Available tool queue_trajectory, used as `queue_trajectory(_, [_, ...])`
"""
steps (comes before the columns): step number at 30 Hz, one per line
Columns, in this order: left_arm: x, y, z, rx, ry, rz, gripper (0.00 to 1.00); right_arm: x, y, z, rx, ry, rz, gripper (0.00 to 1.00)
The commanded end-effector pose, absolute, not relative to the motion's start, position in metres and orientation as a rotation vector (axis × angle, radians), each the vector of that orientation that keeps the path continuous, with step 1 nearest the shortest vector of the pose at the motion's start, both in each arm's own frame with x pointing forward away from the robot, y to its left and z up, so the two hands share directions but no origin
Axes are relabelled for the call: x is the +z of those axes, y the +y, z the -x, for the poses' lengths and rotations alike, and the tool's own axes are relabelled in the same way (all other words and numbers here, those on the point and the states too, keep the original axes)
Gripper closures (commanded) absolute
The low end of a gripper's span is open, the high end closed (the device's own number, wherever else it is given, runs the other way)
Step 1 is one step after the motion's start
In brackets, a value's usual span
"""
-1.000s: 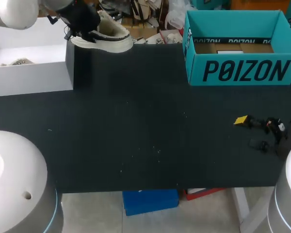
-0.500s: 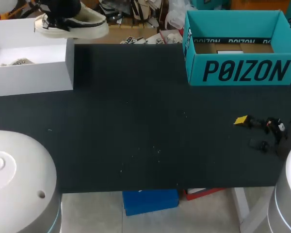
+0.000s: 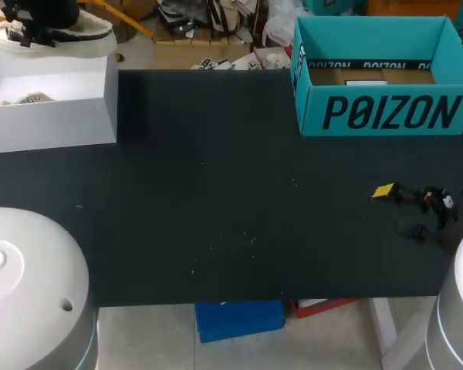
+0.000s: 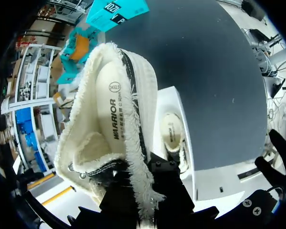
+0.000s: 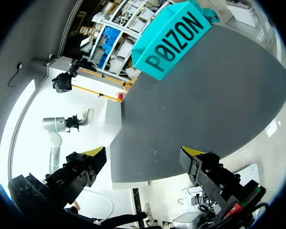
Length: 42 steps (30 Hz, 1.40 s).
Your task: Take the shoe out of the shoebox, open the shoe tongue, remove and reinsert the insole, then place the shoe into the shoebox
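Observation:
A cream shoe (image 3: pixel 58 32) with a fuzzy collar hangs over the far rim of the white shoebox (image 3: pixel 54 116) at the table's far left. My left gripper (image 3: pixel 37 14) is shut on it. In the left wrist view the gripper (image 4: pixel 142 202) pinches the shoe (image 4: pixel 112 109) at its collar, above the white shoebox (image 4: pixel 193 157), where a second cream shoe (image 4: pixel 172 136) lies. That second shoe (image 3: pixel 25 99) also shows in the head view. My right gripper (image 3: pixel 397 210) stands open and empty, raised, at the table's right; the right wrist view shows the gripper (image 5: pixel 144 152) over the table's near edge.
A teal cardboard box (image 3: pixel 378 77) stands open at the far right, and the same teal box (image 5: pixel 174 38) shows far ahead of the right gripper. The black table (image 3: pixel 216 193) stretches between the two boxes.
My left arm has carried the shoe leftward and farther back, from beside the white box's right wall to above its far rim. The right arm has not moved.

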<state>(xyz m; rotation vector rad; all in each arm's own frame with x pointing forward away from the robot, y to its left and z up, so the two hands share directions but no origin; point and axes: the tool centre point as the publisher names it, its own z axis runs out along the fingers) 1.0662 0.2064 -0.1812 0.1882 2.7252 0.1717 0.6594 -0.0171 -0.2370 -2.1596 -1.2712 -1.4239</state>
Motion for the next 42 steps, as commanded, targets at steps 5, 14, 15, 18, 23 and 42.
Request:
queue_trajectory(5, [-0.176, 0.259, -1.076, 0.258, 2.718, -0.057, 1.0, -0.236, -0.017, -0.658, -1.427, -1.269, 2.161, 0.0])
queue_trajectory(14, [-0.207, 0.301, -1.095, 0.32, 2.768, 0.041, 1.0, -0.236, -0.017, -0.658, -1.427, -1.269, 2.161, 0.0])
queue_trajectory(15, [-0.211, 0.304, -1.098, 0.324, 2.771, 0.044, 1.0, -0.236, -0.017, -0.658, -1.427, -1.269, 2.161, 0.0])
queue_trajectory(18, [-0.226, 0.312, -1.11, 0.331, 2.787, 0.055, 1.0, -0.236, -0.017, -0.658, -1.427, -1.269, 2.161, 0.0])
queue_trajectory(23, [-0.247, 0.319, -1.129, 0.351, 2.815, 0.066, 1.0, -0.236, -0.017, -0.658, -1.427, -1.269, 2.161, 0.0])
queue_trajectory(42, [-0.338, 0.298, -1.211, 0.404, 2.888, 0.085, 1.0, -0.236, -0.017, -0.658, -1.427, -1.269, 2.161, 0.0])
